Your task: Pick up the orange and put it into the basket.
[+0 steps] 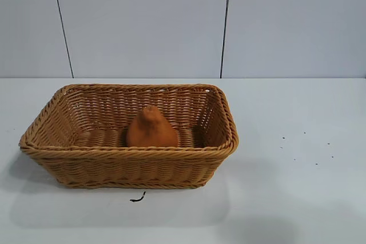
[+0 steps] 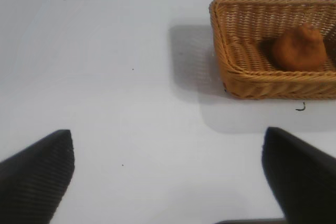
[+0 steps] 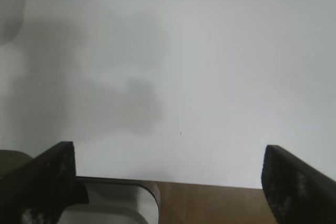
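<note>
Orange point(image 1: 151, 128) is sitting upright on the floor of the basket point(image 1: 131, 152) — placement looks done. Right gripper point(image 3: 168, 182) is hanging wide and empty over bare table point(image 3: 210, 51); left gripper point(image 2: 168, 177) is parked wide — neither needed.

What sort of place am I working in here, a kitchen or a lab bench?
Most likely a lab or test bench, not a kitchen: a bare white table, plain pale wall panels behind it, and only a wicker basket holding the orange.
</note>
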You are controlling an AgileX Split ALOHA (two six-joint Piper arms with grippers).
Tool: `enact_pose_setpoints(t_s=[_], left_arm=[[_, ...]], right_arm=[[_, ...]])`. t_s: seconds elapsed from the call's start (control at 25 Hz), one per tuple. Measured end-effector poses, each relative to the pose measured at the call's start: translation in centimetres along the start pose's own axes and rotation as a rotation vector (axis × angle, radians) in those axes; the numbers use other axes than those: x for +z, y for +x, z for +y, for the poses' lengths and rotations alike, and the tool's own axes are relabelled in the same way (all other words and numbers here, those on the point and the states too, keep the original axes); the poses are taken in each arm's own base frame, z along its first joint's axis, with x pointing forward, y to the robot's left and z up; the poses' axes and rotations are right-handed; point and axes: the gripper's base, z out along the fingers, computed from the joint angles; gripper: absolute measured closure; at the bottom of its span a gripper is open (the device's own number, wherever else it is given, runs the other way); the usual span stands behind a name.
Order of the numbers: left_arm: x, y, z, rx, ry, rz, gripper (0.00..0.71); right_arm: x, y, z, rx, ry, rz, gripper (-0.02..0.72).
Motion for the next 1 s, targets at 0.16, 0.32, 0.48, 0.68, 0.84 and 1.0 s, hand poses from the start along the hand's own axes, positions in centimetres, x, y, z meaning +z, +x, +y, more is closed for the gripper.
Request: enact_pose_setpoints(t_s=[0.16,0.32,0.48,0.68,0.84,1.0], left_arm=[[0.0,0.0,0.0,0.000,0.000,0.000,0.014],[0.0,0.0,0.0,0.000,0.000,0.000,0.014],[0.0,0.0,0.0,0.000,0.000,0.000,0.014],[0.0,0.0,0.0,0.000,0.000,0.000,0.014],[0.0,0.0,0.0,0.000,0.000,0.000,0.014],[0.0,0.0,0.0,0.000,0.000,0.000,0.014]], right_arm=[[-1.5,1.4,-0.1,0.002,-0.005,-0.126,0.045],[-2.5,2.1,0.0,0.015,-0.030,-0.218,0.045],[-3.1,2.5,0.2,0.037,-0.067,-0.263,0.045],[-4.1,3.5,0.0,0.087,-0.033,-0.355,0.045],[-5.3,4.9,0.0,0.098,-0.025,-0.473,0.045],[-6.1,6.1,-0.1,0.093,-0.017,-0.570,0.045]])
